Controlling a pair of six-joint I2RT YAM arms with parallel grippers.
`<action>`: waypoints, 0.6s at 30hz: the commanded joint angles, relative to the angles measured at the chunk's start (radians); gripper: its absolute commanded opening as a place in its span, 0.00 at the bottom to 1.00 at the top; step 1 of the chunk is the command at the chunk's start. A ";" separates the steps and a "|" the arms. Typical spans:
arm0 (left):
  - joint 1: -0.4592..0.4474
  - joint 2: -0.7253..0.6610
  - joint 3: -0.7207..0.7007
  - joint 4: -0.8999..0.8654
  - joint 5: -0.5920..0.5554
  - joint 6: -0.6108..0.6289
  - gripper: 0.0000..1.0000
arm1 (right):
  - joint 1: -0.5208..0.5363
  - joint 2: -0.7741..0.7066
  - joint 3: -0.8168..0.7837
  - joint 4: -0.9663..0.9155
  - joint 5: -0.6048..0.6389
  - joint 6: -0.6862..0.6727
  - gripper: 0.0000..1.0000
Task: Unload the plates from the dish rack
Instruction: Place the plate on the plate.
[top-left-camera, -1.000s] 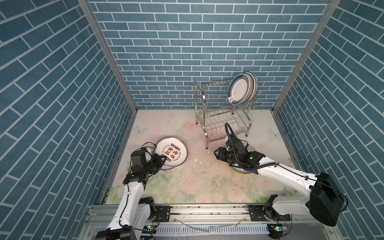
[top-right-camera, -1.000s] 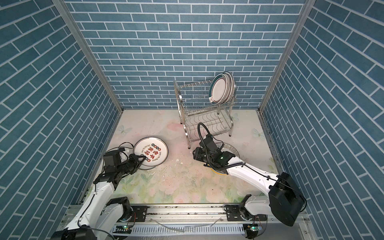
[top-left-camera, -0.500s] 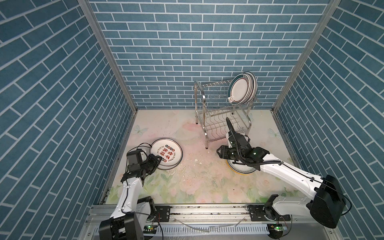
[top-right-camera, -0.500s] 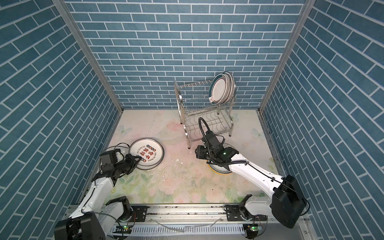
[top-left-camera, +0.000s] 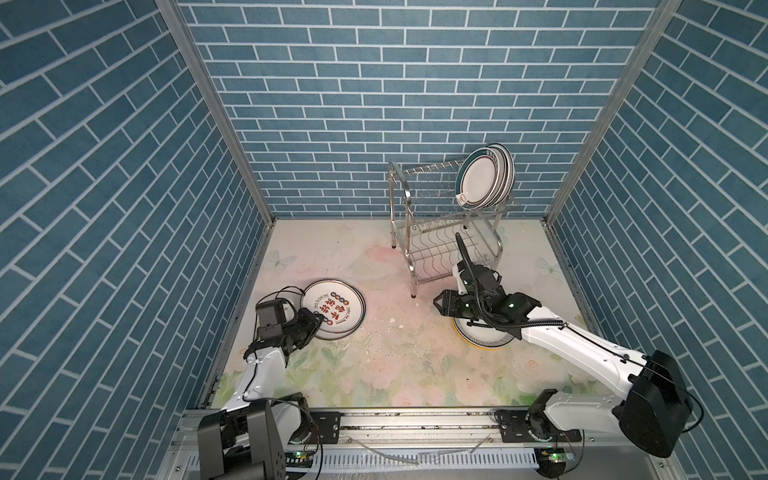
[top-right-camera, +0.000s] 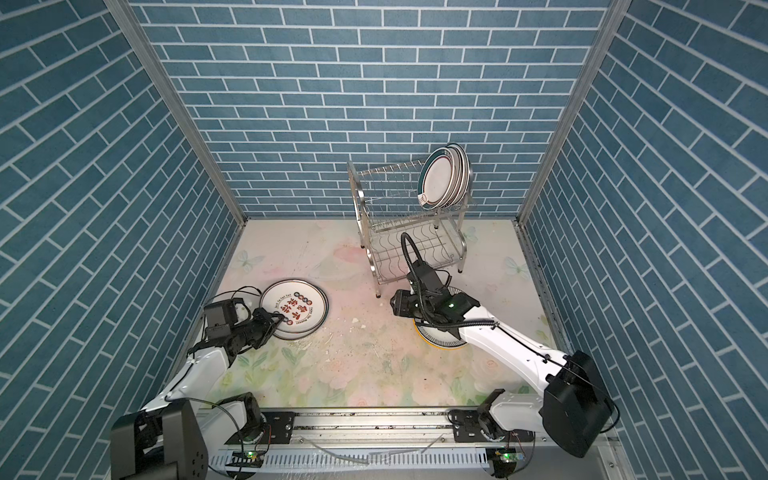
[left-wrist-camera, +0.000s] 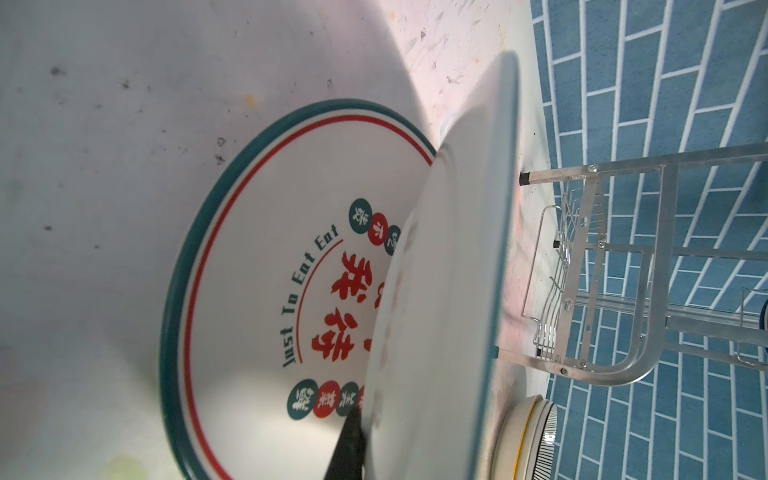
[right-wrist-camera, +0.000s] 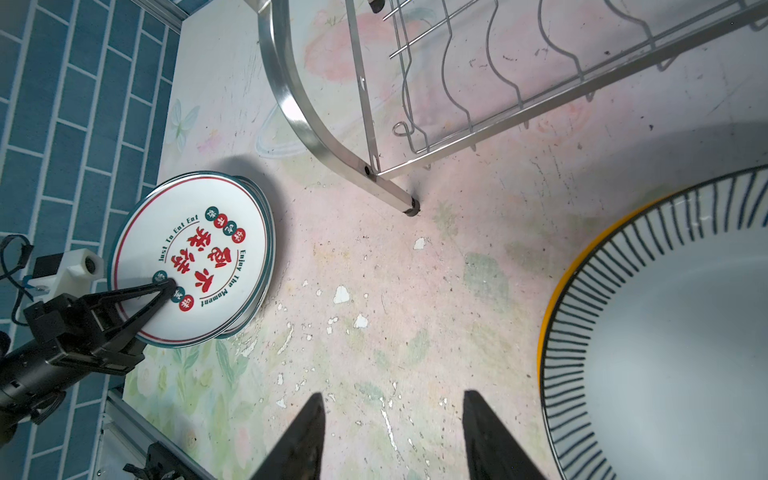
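Note:
The steel dish rack stands at the back right, with several plates upright at the right end of its top tier. At the left, my left gripper is shut on the rim of a red-lettered plate. That plate is tilted just over a like plate lying flat. My right gripper is open over bare table. Beside it lies a black-striped, yellow-edged plate.
Blue brick walls close in the left, back and right sides. The rack's front leg stands between the two plate spots. White flakes dot the flowered table top. The rack's lower wavy-wire shelf holds nothing.
My left arm has carried its plate a little to the left and lower, over the flat plate. The right arm has risen slightly, its jaws as wide as before.

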 joint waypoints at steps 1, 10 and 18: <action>0.005 0.010 -0.017 0.044 0.021 0.025 0.14 | -0.003 0.002 -0.001 0.012 -0.010 -0.028 0.54; 0.005 0.041 -0.001 -0.035 -0.014 0.072 0.34 | -0.005 0.007 -0.007 0.021 -0.011 -0.017 0.54; 0.005 0.060 0.037 -0.146 -0.068 0.125 0.57 | -0.005 0.012 -0.009 0.029 -0.011 -0.020 0.54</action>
